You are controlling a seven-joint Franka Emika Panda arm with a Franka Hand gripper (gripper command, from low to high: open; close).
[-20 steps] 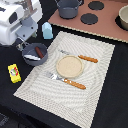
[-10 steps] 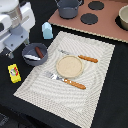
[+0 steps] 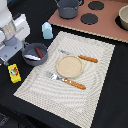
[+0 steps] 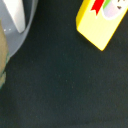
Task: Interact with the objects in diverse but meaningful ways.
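Note:
The grey pan (image 3: 35, 53) sits at the exterior view's left edge of the placemat, with the brown sausage (image 3: 39, 51) and the white-and-blue fish (image 3: 31, 58) inside. The yellow packet with a red mark (image 3: 14, 73) lies on the black table nearer the camera. The pale blue carton (image 3: 47, 31) stands behind the pan. My gripper (image 3: 10, 54) hangs just left of the pan, above the packet; its fingertips are partly visible. The wrist view shows the packet (image 4: 102, 20) and the pan's rim (image 4: 22, 35), with a finger at the left edge.
A round wooden plate (image 3: 69, 66) sits mid-placemat (image 3: 95, 100), between an orange-handled fork (image 3: 66, 80) and knife (image 3: 80, 57). A toy stove (image 3: 100, 22) with a grey pot (image 3: 67, 7) stands at the back, with another pot (image 3: 123, 17) at the right.
My arm has drifted slightly toward the exterior view's left, away from the pan. The objects have not moved.

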